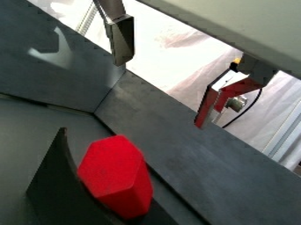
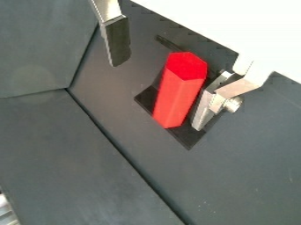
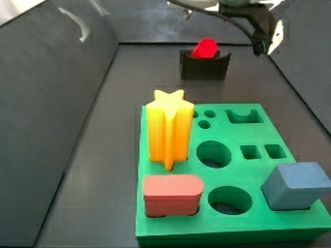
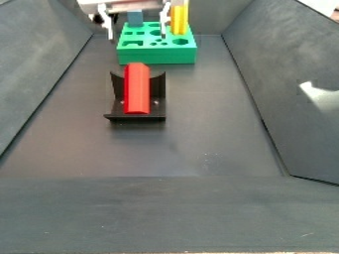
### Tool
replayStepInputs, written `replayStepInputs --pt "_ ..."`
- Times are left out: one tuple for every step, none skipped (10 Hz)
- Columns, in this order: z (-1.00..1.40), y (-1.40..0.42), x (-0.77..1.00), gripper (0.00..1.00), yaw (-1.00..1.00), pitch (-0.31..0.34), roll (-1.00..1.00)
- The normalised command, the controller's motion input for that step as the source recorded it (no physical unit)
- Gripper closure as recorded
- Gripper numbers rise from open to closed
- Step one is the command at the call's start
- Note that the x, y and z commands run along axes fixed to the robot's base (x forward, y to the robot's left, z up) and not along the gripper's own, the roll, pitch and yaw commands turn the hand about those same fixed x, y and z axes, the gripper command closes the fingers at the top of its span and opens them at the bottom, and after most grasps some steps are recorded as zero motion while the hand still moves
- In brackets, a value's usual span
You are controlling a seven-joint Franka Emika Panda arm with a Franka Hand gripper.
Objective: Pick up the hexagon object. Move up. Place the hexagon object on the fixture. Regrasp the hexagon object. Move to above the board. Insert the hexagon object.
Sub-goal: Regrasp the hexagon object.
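Note:
The red hexagon object (image 2: 179, 88) lies on its side in the notch of the dark fixture (image 3: 204, 66), on the floor in front of the green board (image 3: 233, 229). It shows in both side views, hexagon object (image 4: 135, 87) on fixture (image 4: 135, 111), and in a wrist view (image 1: 114, 171). My gripper (image 3: 269, 37) hangs open above the fixture and off to one side, touching nothing. In both wrist views its two silver fingers (image 2: 114, 39) stand wide apart, with nothing held between them. The gripper (image 4: 122, 14) sits at the picture's edge, partly cut off.
On the board (image 4: 139, 45) stand a tall yellow star (image 3: 168, 131), a salmon-pink rounded block (image 3: 171, 194) and a blue block (image 3: 297, 186). Several shaped holes lie open. Dark sloping walls (image 3: 77, 107) enclose the floor on both sides.

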Motion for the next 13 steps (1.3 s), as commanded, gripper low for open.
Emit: replayStepInputs --pt "-1.0 0.04 0.09 0.0 0.09 -0.069 0.09" --pt "-1.0 0.03 0.1 0.0 0.07 -0.079 0.08" --pt "-1.0 0.03 0.11 0.0 0.04 -0.088 0.07" --pt "-1.0 0.02 0.11 0.0 0.03 -0.089 0.07" --pt "-0.96 0.02 0.11 0.0 0.02 -0.087 0.06" --pt "-0.71 0.01 0.09 0.0 -0.01 -0.067 0.06" --pt "-0.61 0.01 0.08 0.0 -0.01 -0.06 0.06" --pt "-0.42 0.0 0.07 0.0 -0.02 -0.046 0.06" --pt "-0.28 0.0 0.07 0.0 -0.02 -0.035 0.06" --pt "-0.17 -0.01 0.02 0.0 -0.02 -0.009 0.06" --pt "-0.17 -0.01 0.01 0.0 -0.02 -0.013 0.06" --pt "-0.17 -0.01 0.01 0.0 -0.02 -0.013 0.06" --pt "-0.17 -0.01 0.01 0.0 -0.02 -0.013 0.06"
